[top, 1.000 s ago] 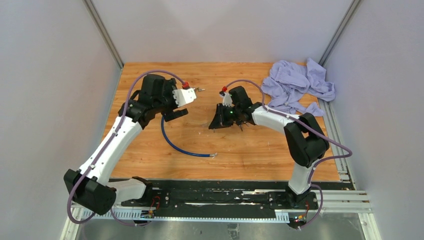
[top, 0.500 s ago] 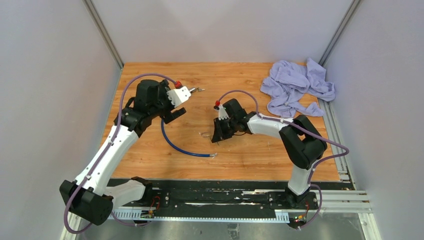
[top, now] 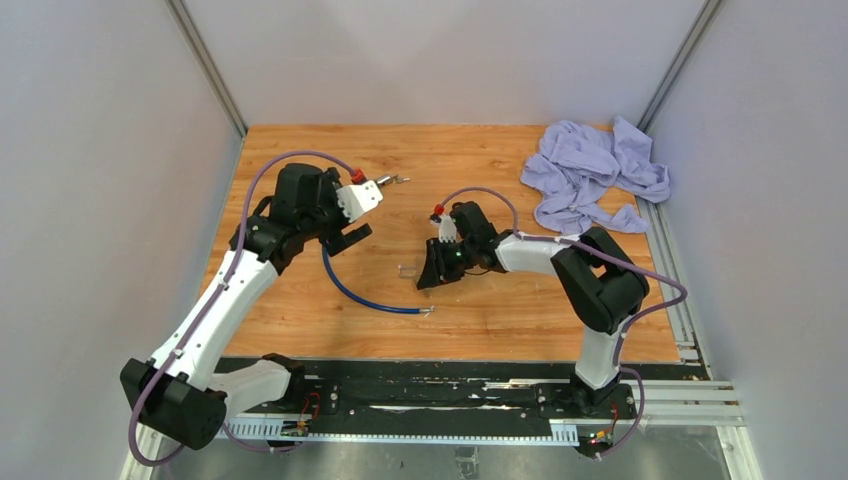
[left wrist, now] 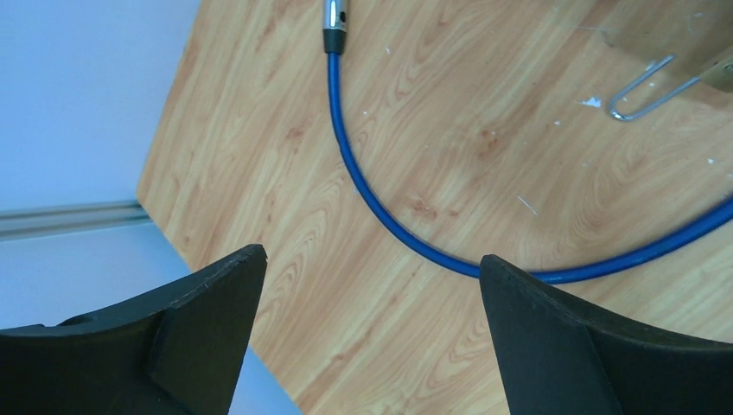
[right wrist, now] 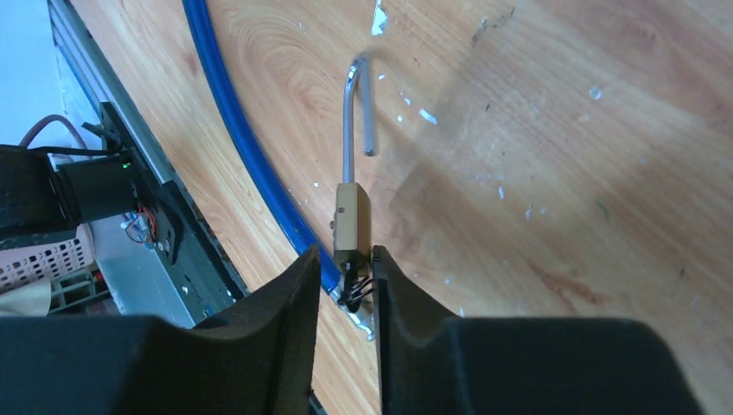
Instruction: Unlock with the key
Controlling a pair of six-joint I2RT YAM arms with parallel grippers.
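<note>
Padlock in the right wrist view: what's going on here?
The right gripper holds the brass padlock by its bottom end, where the key seems to sit. Its shackle has one leg free, so it looks unlocked. The left gripper hangs open over the blue cable, holding nothing.

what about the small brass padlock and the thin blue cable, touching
Apart. The left wrist view shows a clear gap between the small brass padlock and the thin blue cable.
</note>
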